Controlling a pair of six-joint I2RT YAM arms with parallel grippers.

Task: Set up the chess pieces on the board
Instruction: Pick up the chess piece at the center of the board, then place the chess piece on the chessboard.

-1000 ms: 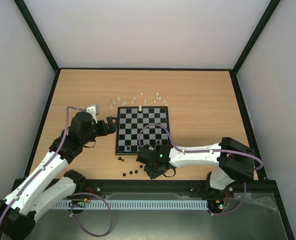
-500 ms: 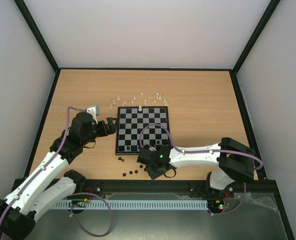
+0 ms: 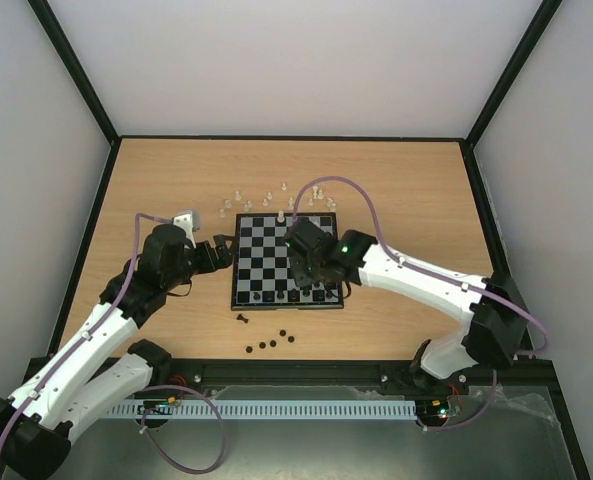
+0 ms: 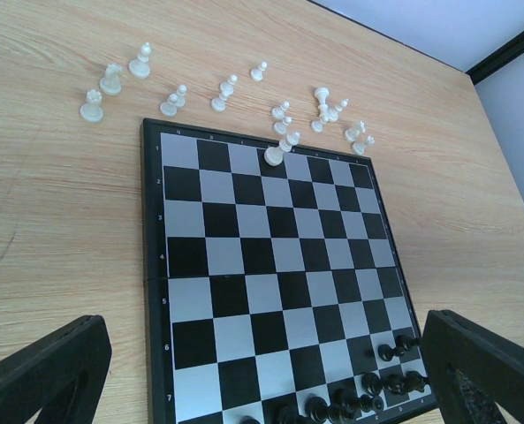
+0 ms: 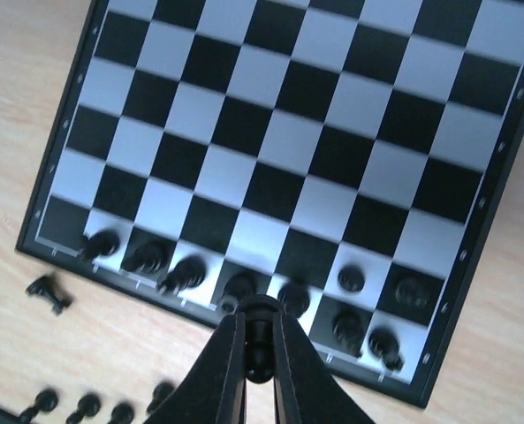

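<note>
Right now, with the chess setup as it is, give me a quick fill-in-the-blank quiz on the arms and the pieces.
1. The right gripper is shut on a ___ chess piece.
2. The left gripper is beside the board with its jaws ___.
3. Seen from the arms, most white pieces stand on the table just beyond the board's ___ edge.

Missing words: black; open; far.
</note>
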